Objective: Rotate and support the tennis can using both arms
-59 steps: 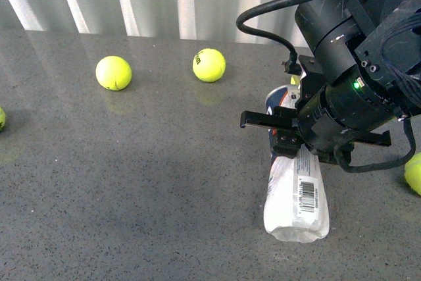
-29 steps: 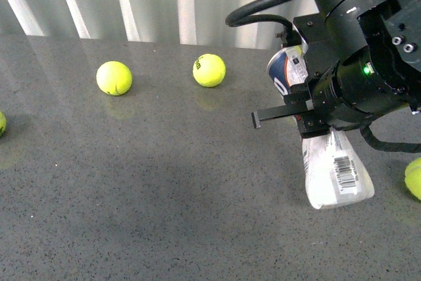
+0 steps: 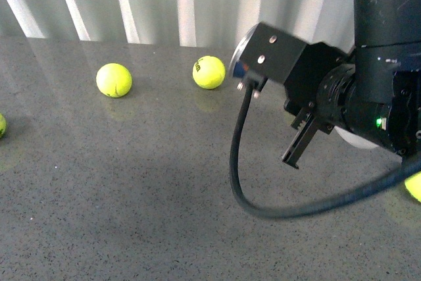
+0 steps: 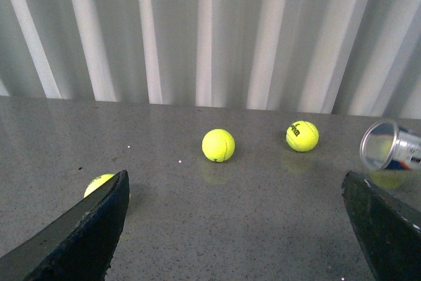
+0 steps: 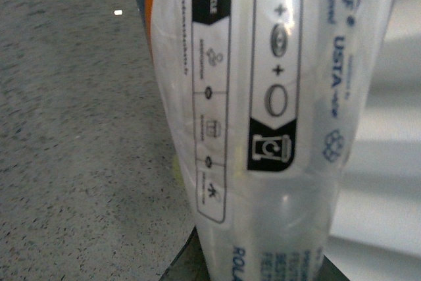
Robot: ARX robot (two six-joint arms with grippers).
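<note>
The tennis can (image 5: pixel 263 110) fills the right wrist view, and my right gripper (image 5: pixel 256 269) is shut on its clear lower body. Its white label shows small icons and blue print. In the front view the right arm hides most of the can: only the silver rim (image 3: pixel 238 54) and a white patch (image 3: pixel 352 141) show, and one thin black finger (image 3: pixel 297 146) sticks out down-left. The can is held above the table. In the left wrist view its open mouth (image 4: pixel 388 148) shows at the far right. My left gripper (image 4: pixel 233 241) is open and empty, low over the table.
Yellow-green tennis balls lie on the grey table: two at the back (image 3: pixel 114 79) (image 3: pixel 209 72), one at the left edge (image 3: pixel 1 123), one at the right edge (image 3: pixel 416 185). A black cable (image 3: pixel 243 182) loops down from the right arm. A white corrugated wall (image 3: pixel 158 1) stands behind.
The right arm lifted the can off the table and turned it. The barcode end, first lying near me, swung up and is now hidden behind the arm.
</note>
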